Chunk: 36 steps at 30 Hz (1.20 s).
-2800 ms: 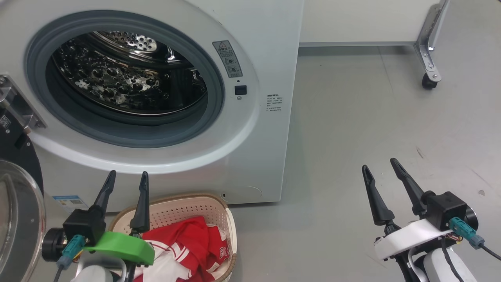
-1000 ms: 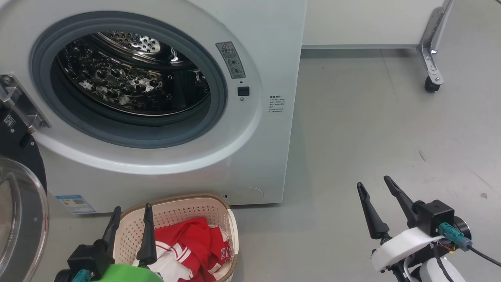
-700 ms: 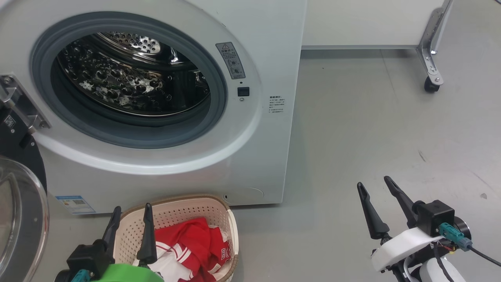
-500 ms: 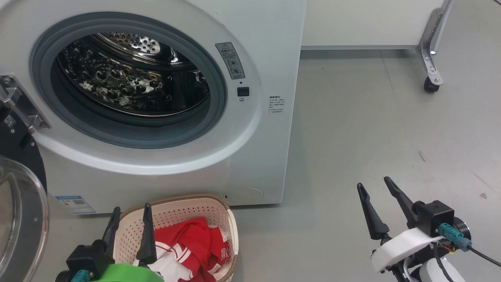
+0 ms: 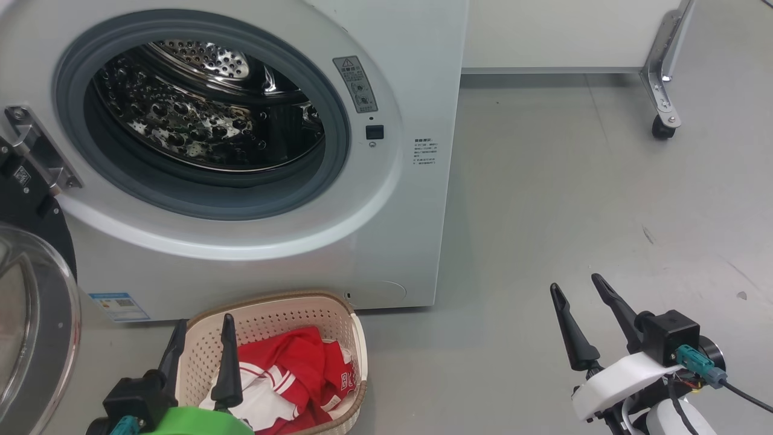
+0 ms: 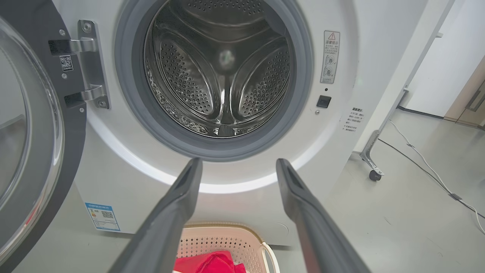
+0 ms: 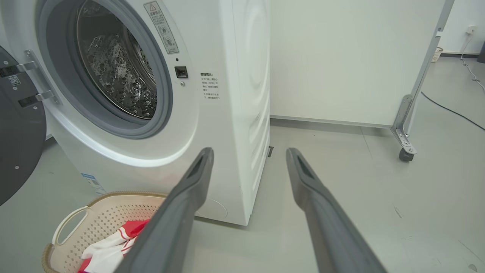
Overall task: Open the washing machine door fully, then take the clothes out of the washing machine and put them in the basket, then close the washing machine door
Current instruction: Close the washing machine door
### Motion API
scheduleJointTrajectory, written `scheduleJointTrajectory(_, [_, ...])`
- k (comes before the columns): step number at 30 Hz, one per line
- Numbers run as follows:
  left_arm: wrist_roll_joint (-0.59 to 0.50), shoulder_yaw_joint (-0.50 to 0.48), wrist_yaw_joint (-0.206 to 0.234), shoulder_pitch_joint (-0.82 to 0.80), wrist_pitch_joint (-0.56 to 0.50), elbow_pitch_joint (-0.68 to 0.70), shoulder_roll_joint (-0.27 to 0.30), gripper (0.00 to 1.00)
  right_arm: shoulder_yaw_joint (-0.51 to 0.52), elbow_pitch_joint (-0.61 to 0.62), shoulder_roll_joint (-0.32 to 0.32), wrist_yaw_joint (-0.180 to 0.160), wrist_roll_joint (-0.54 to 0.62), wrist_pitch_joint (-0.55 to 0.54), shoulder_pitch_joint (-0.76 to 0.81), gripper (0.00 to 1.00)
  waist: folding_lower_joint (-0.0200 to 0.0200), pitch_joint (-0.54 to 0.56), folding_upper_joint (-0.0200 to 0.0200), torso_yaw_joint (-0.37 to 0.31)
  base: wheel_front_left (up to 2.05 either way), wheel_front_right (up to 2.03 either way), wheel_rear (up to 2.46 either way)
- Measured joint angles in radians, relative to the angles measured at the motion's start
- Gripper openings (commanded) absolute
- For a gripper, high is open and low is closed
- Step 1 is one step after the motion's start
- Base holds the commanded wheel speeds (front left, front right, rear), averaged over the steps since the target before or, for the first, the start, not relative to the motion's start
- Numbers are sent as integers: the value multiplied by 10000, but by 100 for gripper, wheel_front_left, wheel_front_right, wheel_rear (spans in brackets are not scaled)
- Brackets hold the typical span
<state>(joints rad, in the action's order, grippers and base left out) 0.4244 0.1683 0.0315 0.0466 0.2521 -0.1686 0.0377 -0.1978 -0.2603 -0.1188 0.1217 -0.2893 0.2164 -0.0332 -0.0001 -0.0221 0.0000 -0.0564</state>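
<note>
The white washing machine (image 5: 398,241) stands with its door (image 5: 36,326) swung wide open at the left; the steel drum (image 6: 223,72) looks bare inside. Red and white clothes (image 5: 290,374) lie in the cream basket (image 5: 272,308) on the floor in front of the machine. My left gripper (image 5: 204,325) hangs open just left of the basket's near end, nothing between its fingers (image 6: 178,204). My right gripper (image 5: 577,285) is open over the bare floor well to the right, holding nothing.
A white panel on a metal leg with a castor (image 5: 661,127) stands at the back right. A cable (image 6: 428,170) runs across the grey floor (image 5: 574,199) to the right of the machine. The door's hinge bracket (image 5: 39,148) juts out at the left.
The head camera has shifted a little, so the whole picture sits slightly differently. Since the oldest frame my left gripper has risen a little beside the basket; both grippers stay open.
</note>
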Motion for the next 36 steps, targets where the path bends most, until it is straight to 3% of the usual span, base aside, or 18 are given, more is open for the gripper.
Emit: scheduleJointTrajectory(36, [-242, 178, 159, 2, 0, 138, 2, 100, -52, -109, 2, -4, -6, 2, -8, 100, 0, 29, 0, -38, -105, 105, 0])
